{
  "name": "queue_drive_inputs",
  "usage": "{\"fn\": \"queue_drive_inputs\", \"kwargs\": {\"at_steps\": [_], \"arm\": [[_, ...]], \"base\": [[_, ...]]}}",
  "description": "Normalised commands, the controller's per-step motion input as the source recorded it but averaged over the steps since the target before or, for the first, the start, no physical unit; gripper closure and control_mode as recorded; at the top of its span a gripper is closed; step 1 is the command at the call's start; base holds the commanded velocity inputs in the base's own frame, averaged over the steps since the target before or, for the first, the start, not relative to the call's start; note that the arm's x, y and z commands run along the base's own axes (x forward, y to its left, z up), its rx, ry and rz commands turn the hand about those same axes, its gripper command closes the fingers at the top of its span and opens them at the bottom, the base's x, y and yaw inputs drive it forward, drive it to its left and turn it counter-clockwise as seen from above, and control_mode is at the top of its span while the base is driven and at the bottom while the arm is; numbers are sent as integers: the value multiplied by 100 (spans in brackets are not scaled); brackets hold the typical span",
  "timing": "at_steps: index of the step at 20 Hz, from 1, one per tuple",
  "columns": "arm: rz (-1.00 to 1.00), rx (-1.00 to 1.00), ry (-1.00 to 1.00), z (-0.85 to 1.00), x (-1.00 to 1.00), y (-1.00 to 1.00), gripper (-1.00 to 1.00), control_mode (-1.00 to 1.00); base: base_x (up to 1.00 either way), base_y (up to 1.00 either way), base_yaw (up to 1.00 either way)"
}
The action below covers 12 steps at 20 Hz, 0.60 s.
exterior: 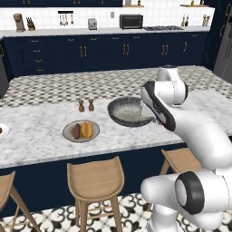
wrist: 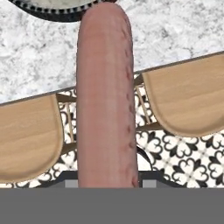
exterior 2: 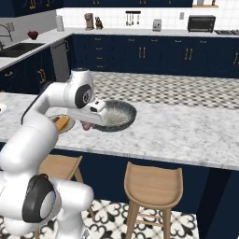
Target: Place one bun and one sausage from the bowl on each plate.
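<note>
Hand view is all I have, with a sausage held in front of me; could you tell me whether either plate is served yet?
Observer: Yes, the plate left of the bowl holds a sausage and a bun.
Operator: Thanks; is anything left in the bowl?
Observer: It looks empty from both base views.
Operator: Where is the other plate?
Observer: The other plate lies farther left on the counter, cut off by the frame.

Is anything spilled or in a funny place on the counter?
Nothing is spilled. The beige plate already has a sausage and a bun lying neatly on it, and the dark-grey bowl sits flat. The one odd sight is a second sausage up in the air, because the hand is holding it.
</note>
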Motion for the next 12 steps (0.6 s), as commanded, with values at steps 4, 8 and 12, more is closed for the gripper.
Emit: {"fn": "queue_drive_inputs", "kwargs": {"at_steps": [4, 8, 12], "arm": [[7, -2, 0, 2, -24, 29, 100, -100], [0, -1, 0, 2, -7, 17, 100, -100], [1, 0, 0, 0, -2, -1, 100, -100]], "base": [[0, 0, 0], [0, 0, 0], [0, 0, 0]]}}
